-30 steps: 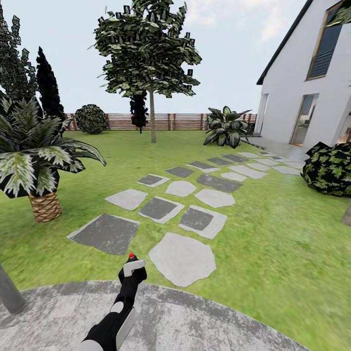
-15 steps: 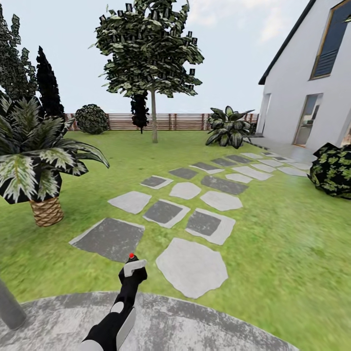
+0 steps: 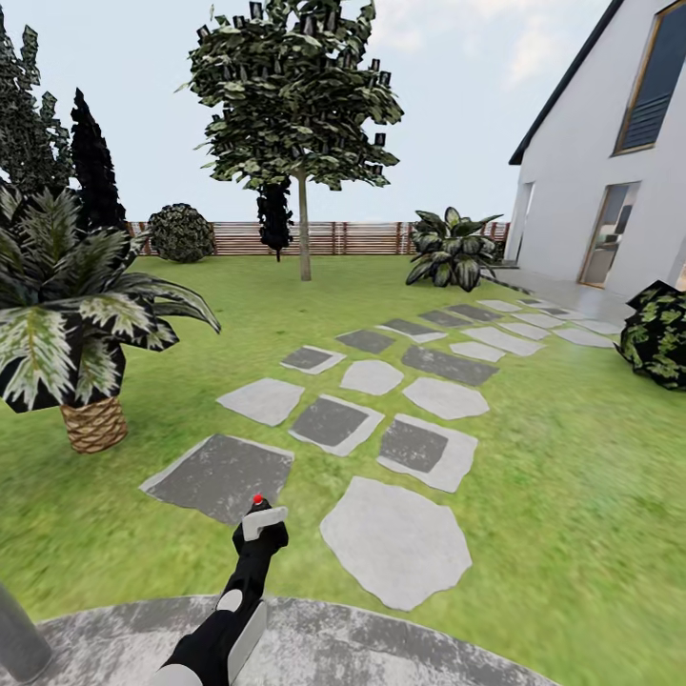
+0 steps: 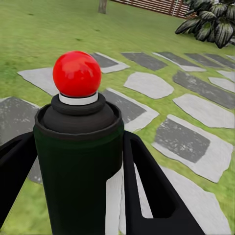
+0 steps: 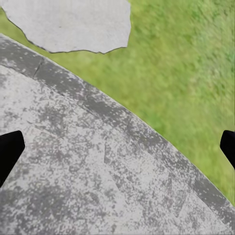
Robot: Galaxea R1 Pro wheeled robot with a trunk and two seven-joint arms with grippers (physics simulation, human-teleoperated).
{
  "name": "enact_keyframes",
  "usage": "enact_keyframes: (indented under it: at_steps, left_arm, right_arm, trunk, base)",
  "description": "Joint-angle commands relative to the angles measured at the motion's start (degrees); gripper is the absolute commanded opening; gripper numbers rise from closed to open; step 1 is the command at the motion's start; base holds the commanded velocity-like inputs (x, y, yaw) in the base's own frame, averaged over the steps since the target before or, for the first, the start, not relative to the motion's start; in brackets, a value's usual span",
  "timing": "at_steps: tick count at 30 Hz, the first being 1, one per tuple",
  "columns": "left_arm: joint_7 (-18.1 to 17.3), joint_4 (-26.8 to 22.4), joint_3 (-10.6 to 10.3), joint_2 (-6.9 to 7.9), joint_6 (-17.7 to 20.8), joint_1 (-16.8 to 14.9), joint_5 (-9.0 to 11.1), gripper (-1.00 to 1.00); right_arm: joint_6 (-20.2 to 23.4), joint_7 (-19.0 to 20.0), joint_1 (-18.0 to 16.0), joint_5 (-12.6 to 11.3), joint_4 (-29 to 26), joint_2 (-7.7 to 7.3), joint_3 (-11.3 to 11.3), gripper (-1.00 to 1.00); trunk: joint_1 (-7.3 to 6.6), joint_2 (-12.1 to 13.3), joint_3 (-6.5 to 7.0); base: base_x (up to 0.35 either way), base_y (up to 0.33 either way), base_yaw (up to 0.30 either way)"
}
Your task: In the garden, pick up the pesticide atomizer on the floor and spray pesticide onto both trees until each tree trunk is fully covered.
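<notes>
Left gripper [image 4: 73, 196] clenched round dark red-capped pesticide atomizer [image 4: 78, 147]; right gripper [image 5: 117, 147] spread, empty. Transit step; next: approach grey-brown tree trunk [image 3: 304, 229] across lawn.

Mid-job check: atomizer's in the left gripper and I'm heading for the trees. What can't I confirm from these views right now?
- Pesticide on the tree trunk: head view, too small and distant to show specks.
- Pesticide atomizer: left wrist view, its bottom is cut off by the picture's edge and the nozzle faces away.
- Right gripper: right wrist view, fingertips cut off at both edges.
- Grey post: head view, cut off at the corner; unidentifiable.
</notes>
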Motion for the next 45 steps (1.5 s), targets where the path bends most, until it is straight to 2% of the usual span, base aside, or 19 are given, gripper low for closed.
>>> enact_keyframes:
  at_steps: [1, 14, 17, 25, 32, 34, 36, 40, 41, 45]
  left_arm:
    - [0.0, 0.0, 0.0, -0.02, 0.0, 0.0, 0.0, -1.0]
    - [0.0, -0.1, -0.1, -0.19, 0.0, 0.0, 0.0, -1.0]
    - [0.0, -0.4, -0.1, -0.66, 0.0, 0.0, 0.0, -1.0]
    - [-0.1, -1.8, -0.9, -1.0, 0.1, 0.0, -0.1, -1.0]
    - [-0.1, -1.7, -1.2, -1.02, 0.3, 0.0, -0.1, -1.0]
    - [-0.1, -1.7, -1.2, -1.02, 0.3, 0.0, -0.1, -1.0]
    - [-0.1, -1.7, -1.2, -1.05, 0.4, 0.0, -0.1, -1.0]
    - [-0.1, -1.7, -1.2, -1.21, 0.4, 0.0, -0.1, -1.0]
    - [-0.1, -1.7, -1.2, -1.43, 0.4, 0.0, -0.1, -1.0]
    - [-0.1, -1.7, -1.2, -1.66, 0.4, 0.0, -0.1, -1.0]
  right_arm:
    - [0.0, 0.0, 0.0, 0.0, 0.0, 0.0, 0.0, 1.0]
    - [0.0, 0.0, 0.0, 0.0, 0.0, 0.0, 0.0, 1.0]
    - [0.0, 0.0, 0.0, 0.0, 0.0, 0.0, 0.0, 1.0]
    - [0.0, 0.0, 0.0, 0.0, 0.0, 1.82, 0.0, 1.0]
    - [0.0, 0.0, 0.0, 0.0, 0.0, 2.2, 0.0, 1.0]
    - [0.0, 0.0, 0.0, 0.1, -0.2, 2.8, 0.2, 1.0]
    - [-0.2, -0.1, 0.0, 0.1, -3.0, 3.54, 0.2, 1.0]
    - [-0.2, -0.2, -0.1, -0.1, -11.0, 3.89, 0.2, 1.0]
    - [-0.2, -0.3, -0.1, -0.1, -15.8, 4.01, 0.1, 1.0]
    - [-0.3, -0.3, -0.3, -0.2, -21.6, 3.68, 0.0, 1.0]
  trunk:
    - [0.0, 0.0, 0.0]
    - [0.0, 0.0, 0.0]
    - [0.0, 0.0, 0.0]
    - [0.0, 0.0, 0.0]
    - [0.0, 0.0, 0.0]
    - [0.0, 0.0, 0.0]
    - [0.0, 0.0, 0.0]
    - [0.0, 0.0, 0.0]
    - [0.0, 0.0, 0.0]
    - [0.0, 0.0, 0.0]
  base:
    - [0.286, 0.263, 0.0]
    - [0.306, 0.226, 0.0]
    - [0.336, 0.14, 0.0]
    - [0.347, 0.031, 0.0]
    - [0.35, 0.002, 0.0]
    - [0.35, 0.0, 0.0]
    - [0.35, 0.0, 0.0]
    - [0.35, 0.0, 0.0]
    - [0.35, 0.0, 0.0]
    - [0.35, 0.0, 0.0]
